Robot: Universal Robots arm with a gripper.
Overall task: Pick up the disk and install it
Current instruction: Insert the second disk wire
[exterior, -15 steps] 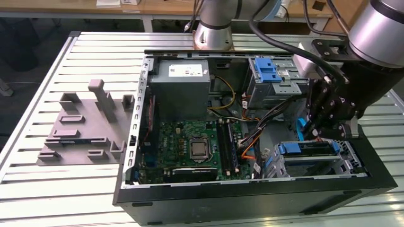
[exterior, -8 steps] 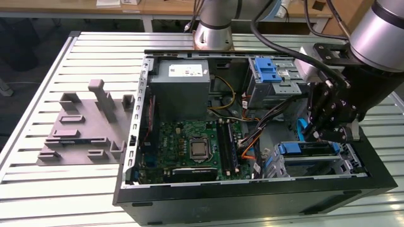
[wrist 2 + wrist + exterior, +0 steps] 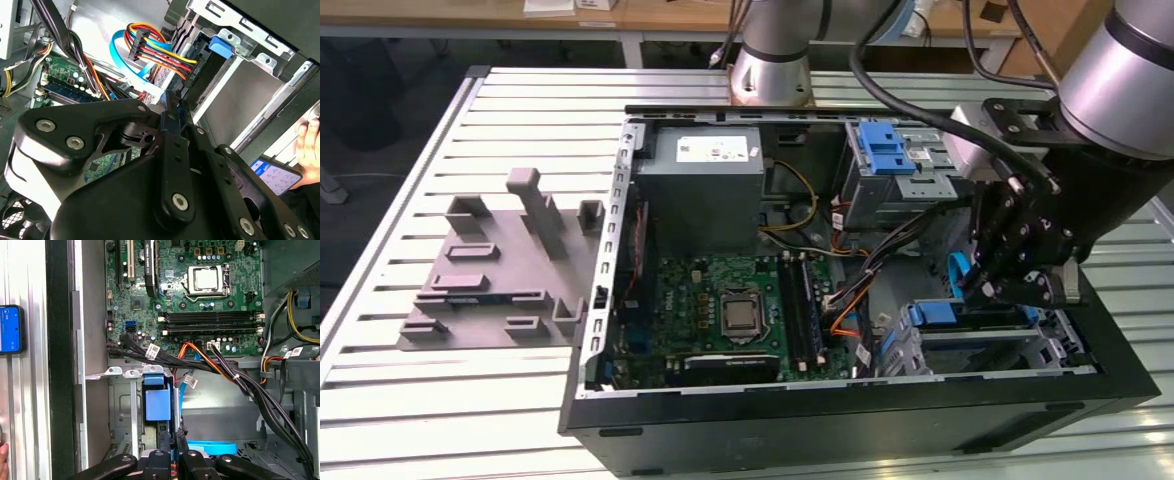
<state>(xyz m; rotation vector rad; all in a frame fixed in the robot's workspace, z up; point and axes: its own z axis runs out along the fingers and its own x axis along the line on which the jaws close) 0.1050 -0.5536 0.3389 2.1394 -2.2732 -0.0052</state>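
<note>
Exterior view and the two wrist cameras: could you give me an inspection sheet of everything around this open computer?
Surface: slatted metal table, carrying an open computer case.
Job's things: disk, blue-framed, standing edge-on in the drive bay by the case's front.
Clutter: grey moulded holder beside the case; phone on the table.
Grippers: gripper inside the case, seemingly closed on the disk's blue frame.
Cables: coloured wire bundle and flat blue cable close to the gripper.
Surroundings: wooden desks behind; a person's hand near the phone.
</note>
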